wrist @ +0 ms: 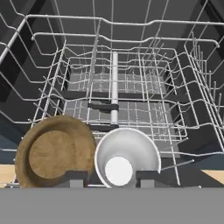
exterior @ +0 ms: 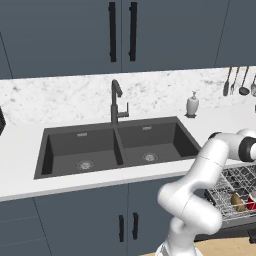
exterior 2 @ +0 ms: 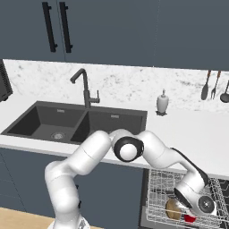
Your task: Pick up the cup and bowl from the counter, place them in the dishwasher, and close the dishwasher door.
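The round red cup with a white inside (wrist: 126, 157) is seen at lower centre, inside the silver wire rack (wrist: 131, 87), beside a brown wooden bowl (wrist: 54, 151). The tool (wrist: 111, 177) is spread across its rim. Light, rigid, slippery; rim grasping is advised.

we look down into the dishwasher's silver wire rack (wrist: 131, 87), its tines rising along the right side and a pale bar running down its middle. a red cup, white inside (wrist: 127, 159), sits upright in the near part of the rack, mouth toward us. just left of it, touching or nearly so, a brown wooden bowl (wrist: 54, 151) lies tilted. our gripper (wrist: 111, 177) straddles the cup, one dark fingertip (wrist: 75, 177) on each side, jaws parted.
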